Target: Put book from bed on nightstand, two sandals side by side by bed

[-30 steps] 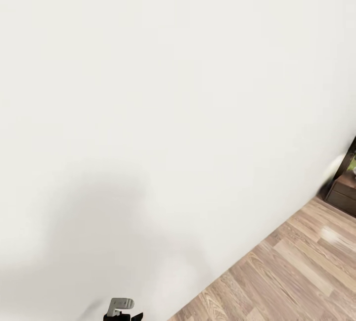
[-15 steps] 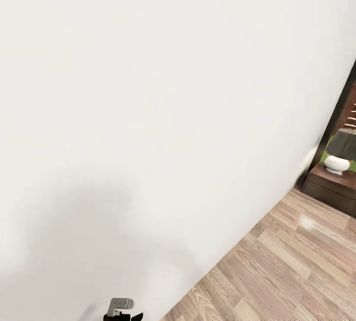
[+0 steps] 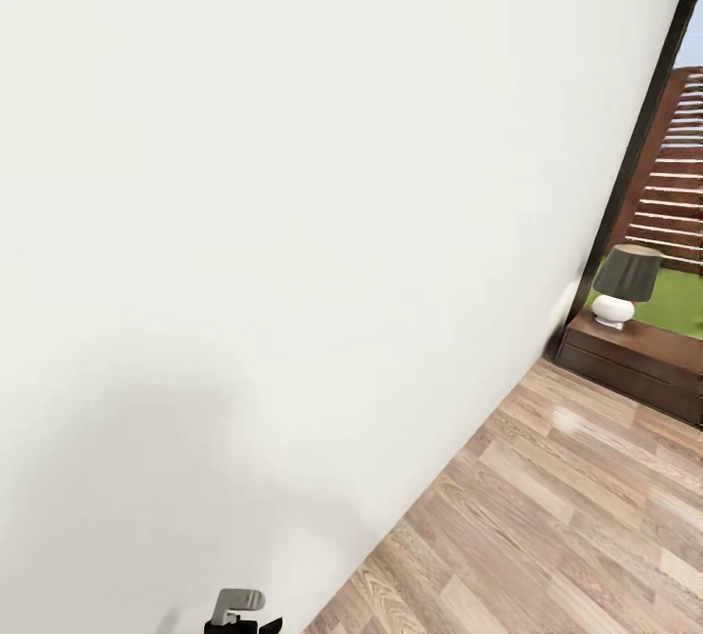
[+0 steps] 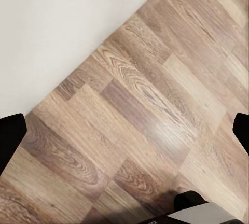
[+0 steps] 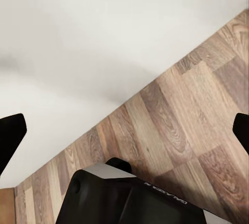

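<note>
- The view has swung along the white wall (image 3: pixel 293 224); a lamp (image 3: pixel 622 284) on a low dark unit (image 3: pixel 635 360) by the window (image 3: pixel 644 126) now shows.
- Both grippers, left (image 4: pixel 124 130) and right (image 5: pixel 124 136), spread wide, empty.
- Book, sandals, bed unseen; the robot seems to be searching.

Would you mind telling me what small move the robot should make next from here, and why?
Probably keep turning toward the head view's right. A white wall takes most of that view, while the wood floor, a lamp on a low dark cabinet and a dark-framed window sit at its right edge. The left pincer and right pincer look open.
</note>
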